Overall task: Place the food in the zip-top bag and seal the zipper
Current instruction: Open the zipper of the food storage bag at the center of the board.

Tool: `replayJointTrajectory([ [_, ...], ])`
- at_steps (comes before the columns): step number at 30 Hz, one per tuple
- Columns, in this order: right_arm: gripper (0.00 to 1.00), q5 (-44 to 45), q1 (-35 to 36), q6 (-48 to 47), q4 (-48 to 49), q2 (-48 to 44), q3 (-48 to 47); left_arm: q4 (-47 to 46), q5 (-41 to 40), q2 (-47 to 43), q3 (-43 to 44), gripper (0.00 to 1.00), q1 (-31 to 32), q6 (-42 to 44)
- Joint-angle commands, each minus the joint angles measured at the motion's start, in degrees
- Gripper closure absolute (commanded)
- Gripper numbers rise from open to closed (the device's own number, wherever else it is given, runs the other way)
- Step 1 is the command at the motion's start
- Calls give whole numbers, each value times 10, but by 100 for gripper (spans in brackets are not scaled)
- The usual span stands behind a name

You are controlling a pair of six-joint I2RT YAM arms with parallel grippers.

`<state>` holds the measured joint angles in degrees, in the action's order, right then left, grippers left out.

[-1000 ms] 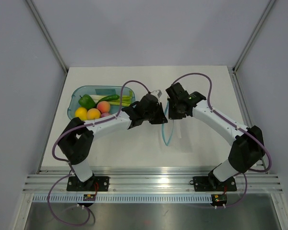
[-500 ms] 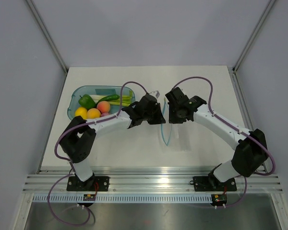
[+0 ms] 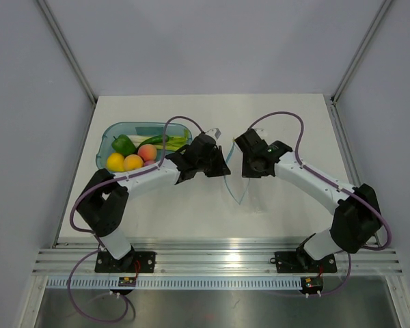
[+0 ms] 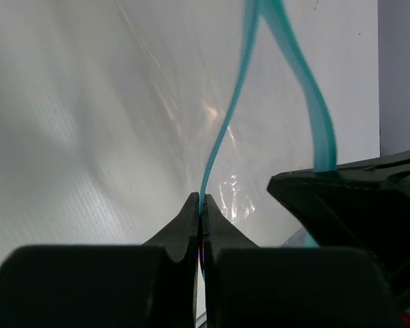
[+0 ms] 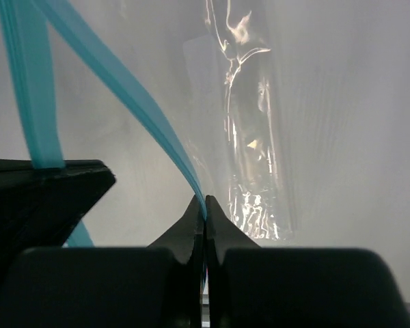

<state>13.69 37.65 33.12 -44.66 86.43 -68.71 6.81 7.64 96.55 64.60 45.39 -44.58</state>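
I find the left gripper [image 4: 201, 205] and right gripper [image 5: 205, 205] each pinched shut on one lip of the thin light-blue zipper strip [image 4: 227, 133], holding the clear crinkly plastic bag [image 3: 244, 190] open, presumably for the coloured toy food [image 3: 133, 160] at its nine o'clock.

White counter [image 3: 287, 116], matte, evenly lit. Plain grey wall panels at far [image 3: 212, 41], left [image 3: 27, 137] and right [image 3: 393, 102] edges. Aluminium posts [image 3: 66, 51] rising from both far corners. Slotted aluminium rail [image 3: 212, 260] along near edge.

The food [image 3: 132, 162] lies in the tray [image 3: 105, 139], left of the zip-top bag [image 3: 240, 190].
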Motion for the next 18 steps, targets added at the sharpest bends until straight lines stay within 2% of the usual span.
replayJointTrajectory([
  [1,100,87,5,19,-31,-54,-22,-6,20,-29,0,100,-26,14],
  [5,100,153,5,31,-67,-120,-51,23,29,-26,24,100,-33,29],
  [8,100,145,6,27,-78,-137,-63,29,47,-10,46,100,-33,44],
  [14,100,178,29,33,-115,-80,-87,58,60,33,79,100,-32,80],
  [18,100,177,30,38,-83,-53,-71,73,56,49,98,100,-34,108],
])
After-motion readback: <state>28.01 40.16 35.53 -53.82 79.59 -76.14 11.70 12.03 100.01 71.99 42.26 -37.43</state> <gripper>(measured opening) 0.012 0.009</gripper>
